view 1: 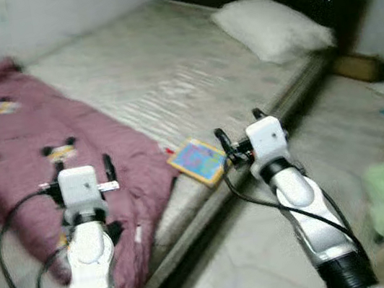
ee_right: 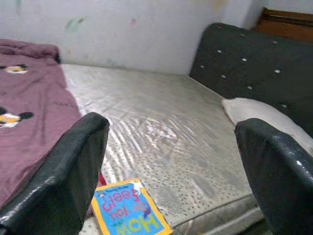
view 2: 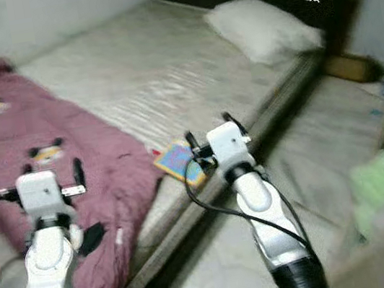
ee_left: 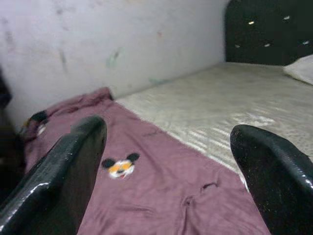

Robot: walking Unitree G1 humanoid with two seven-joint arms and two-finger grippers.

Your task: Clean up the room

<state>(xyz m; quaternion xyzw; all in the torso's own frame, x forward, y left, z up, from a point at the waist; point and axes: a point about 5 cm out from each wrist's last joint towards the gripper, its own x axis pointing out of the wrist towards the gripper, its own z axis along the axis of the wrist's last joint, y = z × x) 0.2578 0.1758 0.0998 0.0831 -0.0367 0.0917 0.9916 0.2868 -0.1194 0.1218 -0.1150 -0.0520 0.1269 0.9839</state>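
I stand at the side of the bed (view 1: 165, 68), both arms raised. My left tool (view 1: 84, 177) hovers over the maroon blanket (view 1: 23, 141) at about 9 o'clock, fingers spread wide, holding nothing. My right tool (view 1: 238, 136) is likewise wide open and empty, just beside the book (view 1: 198, 161), which lies at the mattress edge near 6 o'clock.

The book overhangs slightly, I judge, so a clumsy nudge from my fingers could tip it to the floor. The blanket could slide further off its side.

I count one book, one blanket, one pillow (view 1: 272, 25) at 1 o'clock.
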